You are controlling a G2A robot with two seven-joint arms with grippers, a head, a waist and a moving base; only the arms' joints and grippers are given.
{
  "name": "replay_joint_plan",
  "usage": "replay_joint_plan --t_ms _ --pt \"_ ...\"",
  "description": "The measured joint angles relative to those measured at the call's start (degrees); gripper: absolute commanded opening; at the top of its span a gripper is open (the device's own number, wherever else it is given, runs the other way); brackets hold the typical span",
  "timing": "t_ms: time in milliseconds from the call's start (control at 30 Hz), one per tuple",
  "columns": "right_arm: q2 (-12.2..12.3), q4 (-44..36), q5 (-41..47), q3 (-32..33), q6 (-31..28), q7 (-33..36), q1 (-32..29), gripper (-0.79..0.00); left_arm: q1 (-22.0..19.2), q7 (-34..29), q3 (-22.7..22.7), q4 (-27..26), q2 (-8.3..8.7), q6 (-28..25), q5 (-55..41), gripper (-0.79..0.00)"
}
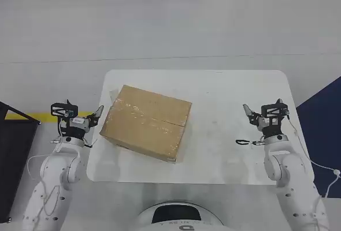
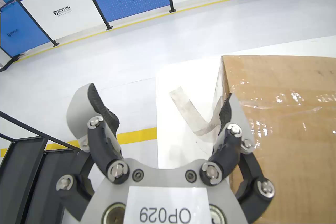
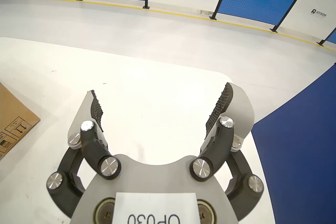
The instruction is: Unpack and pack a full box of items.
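A closed brown cardboard box (image 1: 146,121), sealed along its top seam with clear tape, sits askew on the left half of the white table (image 1: 228,156). My left gripper (image 2: 160,93) is open at the table's left edge, also seen as the left gripper (image 1: 84,112) in the top view. One of its fingertips (image 2: 227,109) is beside the box's left side, not touching it. A loose curl of clear tape (image 2: 191,117) sticks out from that side between the fingers. My right gripper (image 3: 160,89) is open and holds nothing over bare table near the right edge, well away from the box corner (image 3: 13,117).
A black metal rack (image 2: 26,170) stands on the floor just left of the table. A dark blue panel (image 1: 332,133) borders the right side. The table's right half (image 3: 147,72) is bare white surface. Blue and white fence panels ring the far floor.
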Motion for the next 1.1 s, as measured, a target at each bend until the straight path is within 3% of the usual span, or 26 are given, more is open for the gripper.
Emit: replay_joint_plan --t_ms 467,633,733,900,1100 --pt "0.00 0.00 0.00 0.00 0.00 0.00 0.00 0.000 -0.01 0.01 -0.02 0.00 0.00 0.01 0.00 0.000" --pt "0.00 0.00 0.00 0.00 0.00 0.00 0.00 0.000 -1.36 -0.66 -3.42 1.11 0.04 1.95 -1.13 0.000" --pt "0.00 0.00 0.00 0.00 0.00 0.00 0.00 0.000 -2.76 -2.72 -4.68 2.88 0.40 -0.39 1.58 0.000" --pt "0.00 0.00 0.00 0.00 0.00 0.00 0.00 0.000 -5.17 -6.89 -2.60 5.84 0.93 -7.63 8.58 0.000" --pt "0.00 0.00 0.00 0.00 0.00 0.00 0.00 0.000 -6.29 -6.09 -0.83 8.71 0.76 -12.65 5.05 0.000"
